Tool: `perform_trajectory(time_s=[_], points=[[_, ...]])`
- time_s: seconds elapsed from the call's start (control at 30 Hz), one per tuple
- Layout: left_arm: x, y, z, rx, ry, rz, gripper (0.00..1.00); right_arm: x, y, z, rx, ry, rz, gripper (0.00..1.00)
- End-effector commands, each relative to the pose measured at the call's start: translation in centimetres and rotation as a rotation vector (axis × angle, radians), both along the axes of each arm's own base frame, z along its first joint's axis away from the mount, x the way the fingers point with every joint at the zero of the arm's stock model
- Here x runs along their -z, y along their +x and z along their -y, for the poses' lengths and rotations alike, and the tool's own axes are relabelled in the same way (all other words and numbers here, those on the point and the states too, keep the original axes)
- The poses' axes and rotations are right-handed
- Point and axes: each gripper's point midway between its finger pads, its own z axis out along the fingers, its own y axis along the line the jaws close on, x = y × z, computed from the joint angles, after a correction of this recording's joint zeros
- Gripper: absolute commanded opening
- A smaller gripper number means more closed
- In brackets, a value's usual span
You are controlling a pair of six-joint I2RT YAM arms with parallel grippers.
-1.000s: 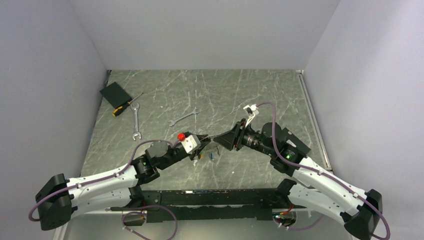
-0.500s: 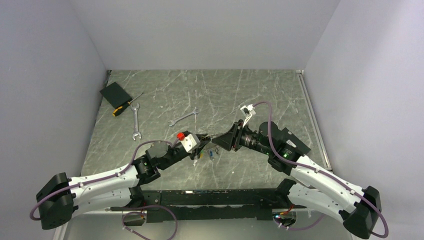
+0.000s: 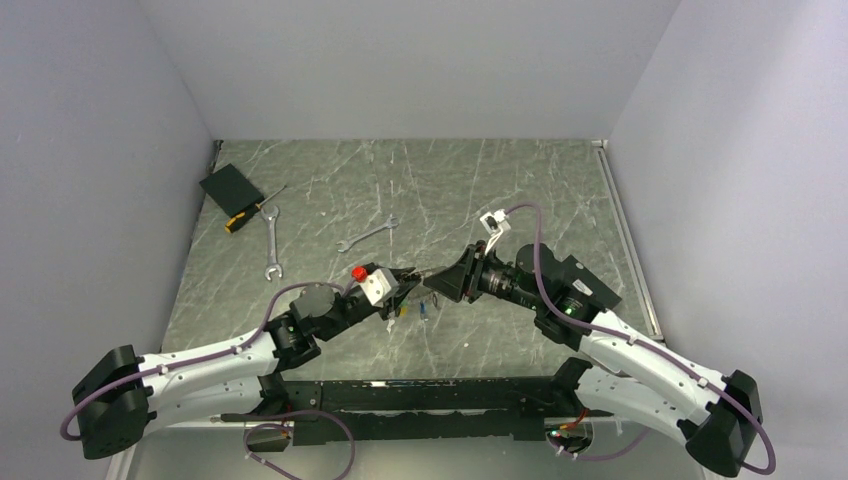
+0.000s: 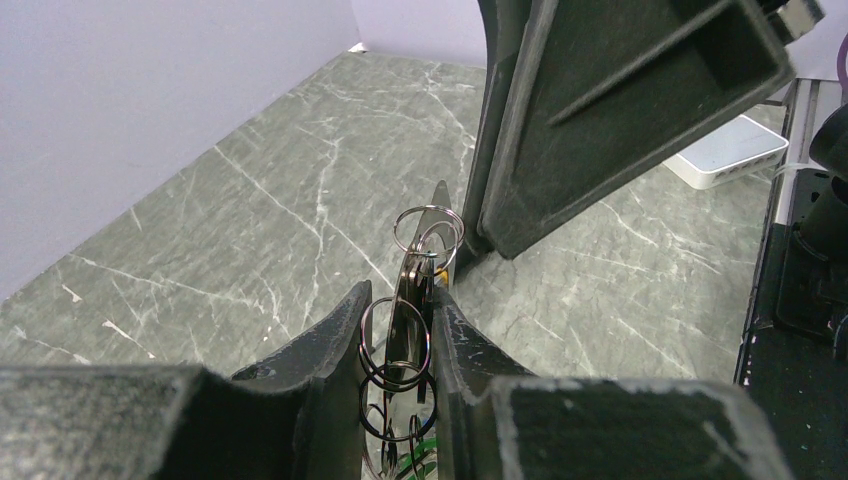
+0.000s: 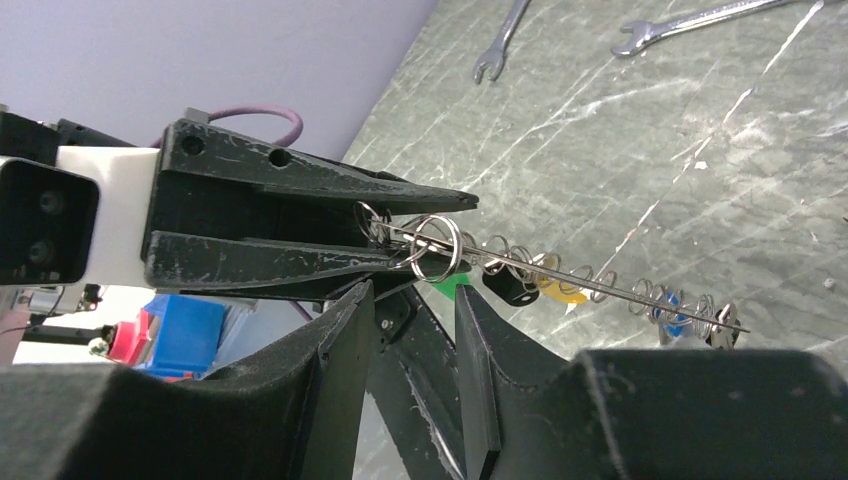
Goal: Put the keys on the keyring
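Nearest in, the left tool (image 4: 398, 322) was clenched on the thin silver wire keyring (image 5: 590, 287). It pinned the hoop between its fingers, high over the grey marbled counter (image 3: 480, 190), just toward 6 o'clock of centre in the top view. Facing it from 3 o'clock, the right tool (image 5: 412, 292) had its fingers parted with nothing between them. Its tips sat just beneath one small silver split ring (image 5: 438, 250) riding on the wire.

Beyond that ring, the small coloured-head keys (image 5: 512, 287) (green, black, yellow, blue) hung along the wire by their own rings, so they looked threaded already, or nearly so. My read was that the step in hand was working that nearest ring along the wire.

Doing it well called for a dead-firm left hold. The right needed to pinch the ring flat across its faces and slide it along the wire's own line, no twisting. A sideways tug could have sprung the thin hoop out of the grip.

Far off toward 11 o'clock lay two silver open-ended wrenches (image 3: 272, 243).
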Motion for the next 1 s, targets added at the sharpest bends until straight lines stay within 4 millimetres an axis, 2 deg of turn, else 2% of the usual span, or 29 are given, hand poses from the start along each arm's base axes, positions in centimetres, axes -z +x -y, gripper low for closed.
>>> perform_trajectory(time_s=[0.0, 0.23, 0.57, 0.97], points=[[-3.9, -0.2, -0.4, -0.003, -0.129, 0.058, 0.0, -1.1, 0.6, -0.2, 0.019, 0.036, 0.029, 0.38], [-4.0, -0.3, -0.4, 0.002, -0.137, 0.063, 0.0, -0.9, 0.7, -0.5, 0.016, 0.05, 0.014, 0.37], [-3.7, -0.5, -0.3, 0.017, -0.14, 0.059, 0.0, -2.5, 1.3, -0.5, 0.045, 0.104, 0.049, 0.31], [-3.7, -0.6, -0.4, 0.019, -0.147, 0.056, 0.0, -1.9, 1.8, -0.8, 0.046, 0.084, 0.034, 0.22]])
